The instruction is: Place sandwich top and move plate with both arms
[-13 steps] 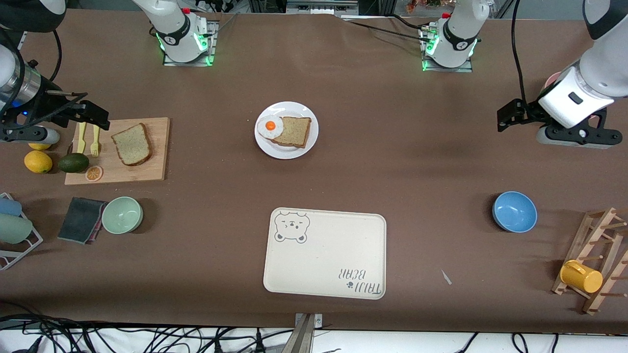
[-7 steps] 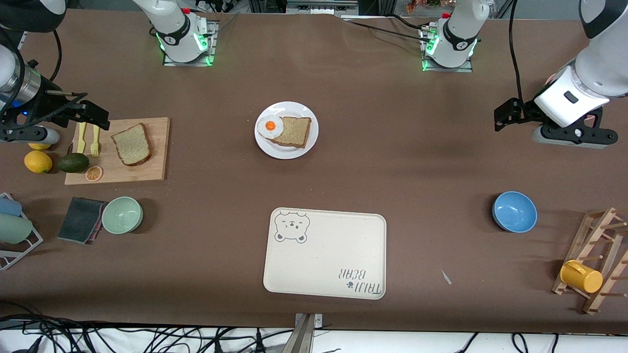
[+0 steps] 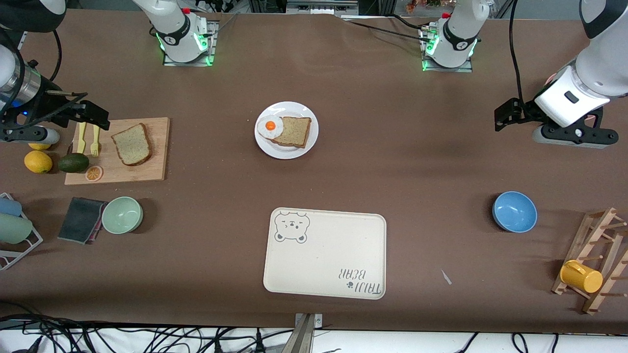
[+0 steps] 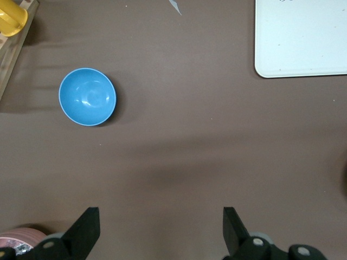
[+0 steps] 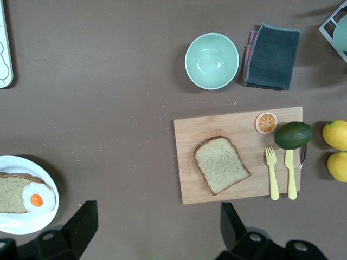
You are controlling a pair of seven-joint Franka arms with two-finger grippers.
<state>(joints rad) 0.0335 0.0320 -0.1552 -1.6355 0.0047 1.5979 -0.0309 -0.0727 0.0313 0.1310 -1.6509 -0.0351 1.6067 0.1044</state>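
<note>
Resting on the cutting board (image 3: 117,151), the sandwich top (image 3: 131,144) sat at 9 o'clock from the plate (image 3: 286,130). Left end effector (image 3: 508,113) and right end effector (image 3: 91,115) hovered fully open, empty.

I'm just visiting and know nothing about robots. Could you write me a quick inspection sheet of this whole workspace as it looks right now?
Surface: brown table, a few crumbs.
Job's things: sandwich top on the cutting board; plate carries a squarer bread slice and fried egg.
Clutter: bear tray, blue bowl, green bowl, dark cloth, lemons, avocado, yellow cutlery, yellow mug on wooden rack.
Grippers: left gripper open, waiting over its table end; right gripper open over the board's edge.
Cables: bundle along the camera-side edge.
Surroundings: two more white robot arms at the far table edge, equipment behind them.
</note>
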